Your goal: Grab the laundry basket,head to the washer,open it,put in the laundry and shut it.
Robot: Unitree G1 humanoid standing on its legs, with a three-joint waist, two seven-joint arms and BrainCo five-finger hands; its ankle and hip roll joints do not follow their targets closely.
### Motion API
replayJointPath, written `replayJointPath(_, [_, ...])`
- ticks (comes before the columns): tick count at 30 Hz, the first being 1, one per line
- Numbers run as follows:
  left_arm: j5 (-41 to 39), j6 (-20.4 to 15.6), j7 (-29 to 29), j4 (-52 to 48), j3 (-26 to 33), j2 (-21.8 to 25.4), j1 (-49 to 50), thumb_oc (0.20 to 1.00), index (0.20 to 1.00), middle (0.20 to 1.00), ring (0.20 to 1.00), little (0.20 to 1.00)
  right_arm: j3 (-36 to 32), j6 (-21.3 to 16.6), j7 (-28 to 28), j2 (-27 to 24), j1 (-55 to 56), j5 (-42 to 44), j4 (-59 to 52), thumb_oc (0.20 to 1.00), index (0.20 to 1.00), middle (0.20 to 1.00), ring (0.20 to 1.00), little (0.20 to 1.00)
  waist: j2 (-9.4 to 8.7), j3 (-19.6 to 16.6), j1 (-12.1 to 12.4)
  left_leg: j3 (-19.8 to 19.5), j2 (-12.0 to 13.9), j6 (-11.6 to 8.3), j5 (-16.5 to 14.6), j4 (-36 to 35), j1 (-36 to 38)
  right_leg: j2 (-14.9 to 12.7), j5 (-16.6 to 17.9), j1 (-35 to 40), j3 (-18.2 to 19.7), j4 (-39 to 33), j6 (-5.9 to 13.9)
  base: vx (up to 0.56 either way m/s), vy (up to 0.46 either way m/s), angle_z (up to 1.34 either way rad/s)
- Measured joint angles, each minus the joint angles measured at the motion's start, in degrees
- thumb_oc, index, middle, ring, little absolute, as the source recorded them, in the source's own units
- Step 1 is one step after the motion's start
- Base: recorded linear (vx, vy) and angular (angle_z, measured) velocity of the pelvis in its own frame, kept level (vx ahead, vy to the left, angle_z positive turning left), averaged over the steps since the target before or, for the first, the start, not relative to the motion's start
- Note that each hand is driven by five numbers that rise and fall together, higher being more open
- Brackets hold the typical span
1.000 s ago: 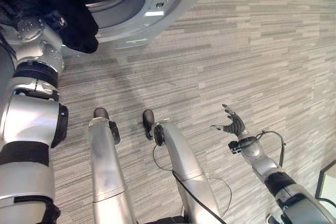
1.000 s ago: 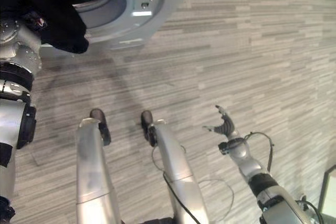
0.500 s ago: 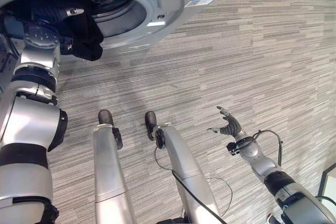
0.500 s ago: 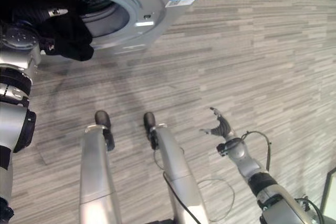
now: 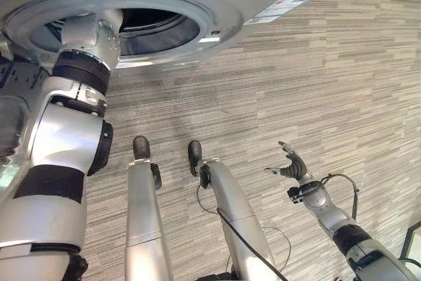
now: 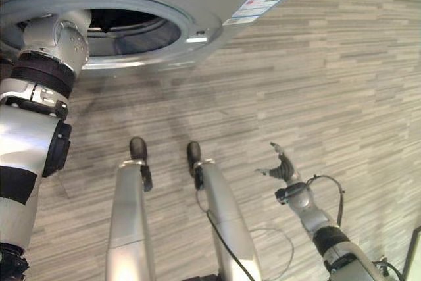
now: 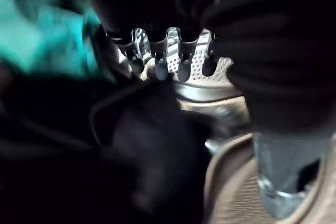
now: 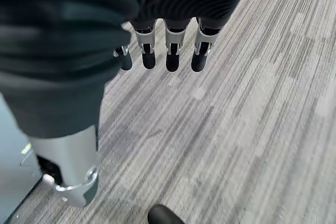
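The grey washer (image 5: 223,4) stands at the top of the eye views with its round opening (image 5: 154,27) uncovered. My left arm (image 5: 82,64) reaches through that opening, and the hand is hidden inside in both eye views. In the left wrist view my left hand (image 7: 168,51) is in the perforated steel drum (image 7: 212,80). Its fingers are relaxed and the thumb stands apart. A black garment (image 7: 147,150) lies just past the fingertips, and a teal cloth (image 7: 47,40) lies beside it. My right hand (image 5: 293,166) hangs open over the carpet and holds nothing.
Striped grey carpet (image 5: 316,97) spreads in front of the washer. A blue and white label (image 5: 286,3) is stuck on the washer's front beside the opening. A dark-edged object (image 5: 414,241) cuts into the lower right corner.
The camera has tilted up, showing more of the washer. My left hand has carried the black garment from the opening's rim deep into the drum. The right hand has barely moved.
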Motion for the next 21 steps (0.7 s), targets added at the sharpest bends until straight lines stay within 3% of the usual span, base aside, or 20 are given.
replayJointPath(2, [10.8, 2.9, -3.7, 7.5, -7.0, 3.1, 0.4, 1.000, 1.000, 1.000, 1.000, 1.000, 0.3, 0.0, 0.1, -0.3, -1.0, 0.0, 0.6, 1.000, 1.000, 1.000, 1.000, 1.000, 0.01, 0.0, -0.2, 0.2, -0.1, -0.38, 1.1, -2.4, 1.7, -0.1, 0.8, 1.2, 0.0, -1.6, -0.35, -0.05, -0.018, 0.05])
replayJointPath(7, [18.3, 6.5, -7.3, 10.5, -4.1, 2.7, 10.3, 1.000, 1.000, 1.000, 1.000, 1.000, 1.5, -0.8, 0.4, -0.2, -1.6, 0.0, 2.1, 1.000, 1.000, 1.000, 1.000, 1.000, -0.14, -0.1, 0.9, -0.2, -1.1, -1.47, 4.6, -9.5, 7.0, -1.2, 2.1, 5.2, -0.4, -6.0, -0.99, -0.06, 0.008, 0.20])
replayJointPath(11, [19.6, 7.0, -7.4, 9.7, -0.6, -1.2, 17.0, 1.000, 1.000, 1.000, 1.000, 1.000, 1.5, -0.9, 1.2, 0.2, -2.9, 0.0, 4.1, 1.000, 1.000, 1.000, 1.000, 1.000, -0.20, -0.1, 2.1, -0.2, -2.1, -1.84, 7.1, -14.8, 11.5, -2.1, 3.1, 8.4, -0.5, -8.2, -1.08, -0.03, -0.011, 0.15])
replayJointPath(16, [19.6, 5.9, -5.8, 0.1, 3.7, -6.4, 32.4, 1.000, 1.000, 1.000, 1.000, 1.000, 1.3, -0.7, 1.2, 4.2, -1.7, -0.1, 9.6, 1.000, 1.000, 1.000, 1.000, 1.000, -0.18, -0.1, 4.1, -0.2, -3.3, -2.28, 10.3, -23.4, 21.5, -3.5, 3.5, 16.3, -0.6, -12.2, -1.26, -0.02, -0.016, 0.15])
replayJointPath(21, [19.5, 3.3, -4.6, -10.1, 5.8, -14.7, 50.6, 1.000, 1.000, 1.000, 1.000, 1.000, -3.3, 0.3, 1.1, 6.7, 0.3, 0.0, 15.6, 1.000, 1.000, 1.000, 1.000, 1.000, 2.36, 1.6, 7.7, -1.0, -4.4, -2.25, 13.3, -31.7, 32.4, -5.1, 3.6, 25.9, -1.9, -16.3, -1.24, 0.02, -0.032, 0.21])
